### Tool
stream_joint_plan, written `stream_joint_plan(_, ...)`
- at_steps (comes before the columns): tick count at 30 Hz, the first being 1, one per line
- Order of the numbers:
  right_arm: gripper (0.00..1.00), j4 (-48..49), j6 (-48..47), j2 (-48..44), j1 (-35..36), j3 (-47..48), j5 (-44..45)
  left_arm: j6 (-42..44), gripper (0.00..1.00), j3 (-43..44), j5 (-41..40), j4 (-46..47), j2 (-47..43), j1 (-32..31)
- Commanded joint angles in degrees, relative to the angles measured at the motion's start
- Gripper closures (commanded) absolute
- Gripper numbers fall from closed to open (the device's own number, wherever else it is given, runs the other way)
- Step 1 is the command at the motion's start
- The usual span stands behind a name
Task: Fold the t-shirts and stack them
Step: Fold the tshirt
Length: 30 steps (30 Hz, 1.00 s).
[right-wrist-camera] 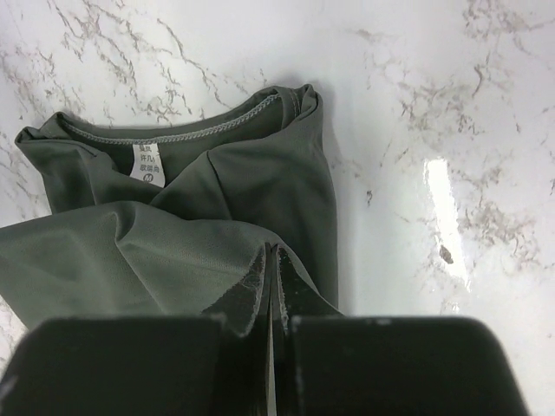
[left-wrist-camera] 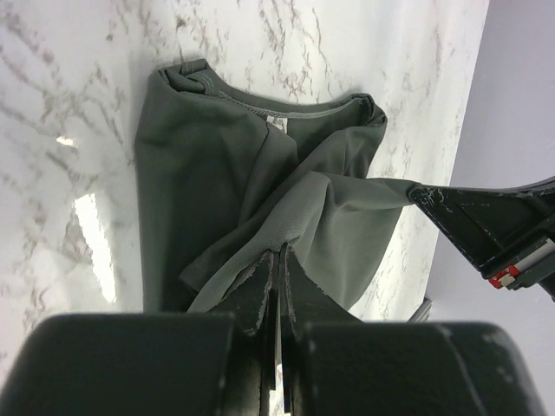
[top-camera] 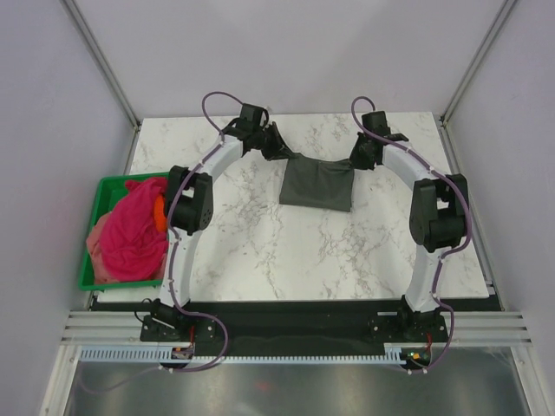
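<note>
Both arms curve up from the bottom edge of the overhead view, left hand (top-camera: pixel 282 149) and right hand (top-camera: pixel 357 160) each pinching an upper corner of the charcoal grey t-shirt (top-camera: pixel 319 186) at upper centre of the bench (top-camera: pixel 260 247), while the magenta t-shirt (top-camera: pixel 134 230), salmon-pink t-shirt (top-camera: pixel 97 251) and orange t-shirt lie heaped in the green bin (top-camera: pixel 87 282) at far left. Left wrist view: closed fingers clamp a lifted grey fold at bottom centre. Right wrist view shows the same closed grip, so I judge the first shirt mid-fold, three not yet started and no stack begun.

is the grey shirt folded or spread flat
Folded over, not spread: the grey t-shirt forms a compact rectangle with doubled layers, the left gripper and right gripper each shut on an edge.
</note>
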Motion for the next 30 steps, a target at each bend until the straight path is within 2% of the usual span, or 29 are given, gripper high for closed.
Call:
stream_joint_plan(1,1.00,2.2,-2.5,0.3,-0.5,3.8,0.3,2.4,0.98,5.8,5.0,0.7,2.0,0.2)
stream_joint_plan(7,1.00,1.7,-2.6,-3.5,-0.5,1.2,0.0,1.8,0.98,-0.3,0.6,0.7,-3.1,0.2)
stream_joint_plan(11,1.00,-1.6,-1.8,-7.1,-0.6,1.7,1.2,0.7,0.98,-0.6,2.9,0.7,-7.4,0.0)
stream_joint_plan(15,1.00,-1.0,-0.3,-7.4,-1.3,3.8,-0.1,0.0,0.98,1.0,-1.3,0.7,-10.0,0.1)
stream_joint_plan(19,1.00,0.4,0.4,-3.7,-2.3,7.5,-0.7,2.0,0.98,10.4,-1.4,1.1,-3.8,0.3)
stream_joint_plan(24,1.00,6.5,1.2,3.2,-3.4,10.5,-1.7,0.4,0.98,22.4,0.1,5.5,10.6,1.0)
stream_joint_plan(27,1.00,8.5,1.6,9.1,-4.6,14.7,-1.8,-4.2,0.95,26.8,1.0,13.4,17.8,1.9)
stream_joint_plan(28,1.00,8.9,2.4,10.4,-5.4,15.5,-1.7,-6.4,0.89,26.8,0.7,16.3,18.9,2.1)
stream_joint_plan(30,1.00,9.1,3.1,13.8,-6.1,17.6,-1.8,-8.8,0.86,26.6,-0.1,25.8,22.4,2.2)
